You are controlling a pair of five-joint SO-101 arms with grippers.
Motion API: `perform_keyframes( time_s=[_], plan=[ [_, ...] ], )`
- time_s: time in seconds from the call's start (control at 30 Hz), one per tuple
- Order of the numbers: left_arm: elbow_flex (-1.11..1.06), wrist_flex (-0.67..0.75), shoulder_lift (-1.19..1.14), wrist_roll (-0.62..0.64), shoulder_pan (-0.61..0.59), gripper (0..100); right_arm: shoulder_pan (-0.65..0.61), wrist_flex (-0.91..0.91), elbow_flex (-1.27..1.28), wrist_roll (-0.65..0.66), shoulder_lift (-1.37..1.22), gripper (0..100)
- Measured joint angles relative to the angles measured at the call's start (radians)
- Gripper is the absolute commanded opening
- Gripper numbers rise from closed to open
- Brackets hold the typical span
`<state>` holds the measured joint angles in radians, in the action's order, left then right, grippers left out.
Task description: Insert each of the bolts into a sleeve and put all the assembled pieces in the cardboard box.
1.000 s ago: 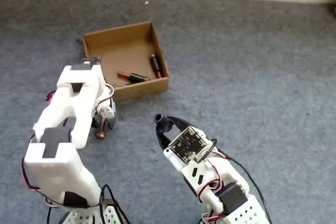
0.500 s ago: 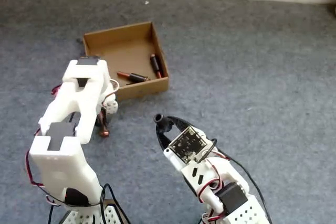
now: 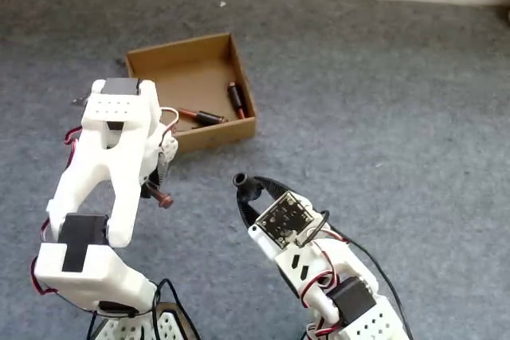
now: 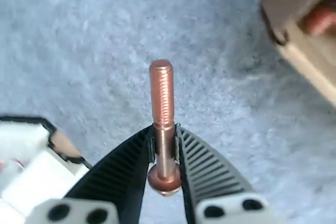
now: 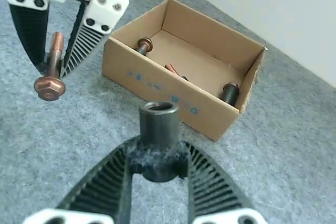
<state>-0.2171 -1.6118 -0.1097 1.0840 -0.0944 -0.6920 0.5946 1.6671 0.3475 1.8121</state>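
Observation:
My left gripper (image 3: 157, 189) is shut on a copper bolt (image 3: 164, 198), held by its shank above the carpet in front of the cardboard box (image 3: 183, 46). In the left wrist view the bolt (image 4: 161, 103) sticks out past the fingertips, head near the palm. My right gripper (image 3: 249, 193) is shut on a black sleeve (image 3: 242, 182), open end up, a short way to the right of the bolt. The right wrist view shows the sleeve (image 5: 158, 129) with the bolt (image 5: 51, 72) off to one side and the box (image 5: 157, 85) behind.
Two assembled pieces (image 3: 201, 116) (image 3: 236, 99) lie in the box near its front right corner. Grey carpet (image 3: 382, 117) stretches open to the right and behind. A pale wall runs along the far edge.
The left arm has lifted and swung the bolt up off the carpet, its head now pointing toward the right arm. The right arm and sleeve have kept still.

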Motion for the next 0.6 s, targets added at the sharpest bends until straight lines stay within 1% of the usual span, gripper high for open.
perform_keyframes(
  time_s=[0.13, 0.27, 0.4, 0.6],
  plan=[
    [0.000, 0.025, 0.000, 0.140, -0.002, 1, 0.000, 0.000, 0.000, 0.000, 0.000, 0.5],
    [0.000, 0.057, 0.000, 0.212, -0.002, 1, 0.000, 0.000, 0.000, 0.000, 0.000, 0.5],
    [0.000, 0.064, 0.000, 0.252, -0.002, 1, 0.000, 0.000, 0.000, 0.000, 0.000, 0.5],
    [0.000, 0.097, 0.000, 0.255, -0.002, 1, 0.000, 0.000, 0.000, 0.000, 0.000, 0.5]
  ],
)
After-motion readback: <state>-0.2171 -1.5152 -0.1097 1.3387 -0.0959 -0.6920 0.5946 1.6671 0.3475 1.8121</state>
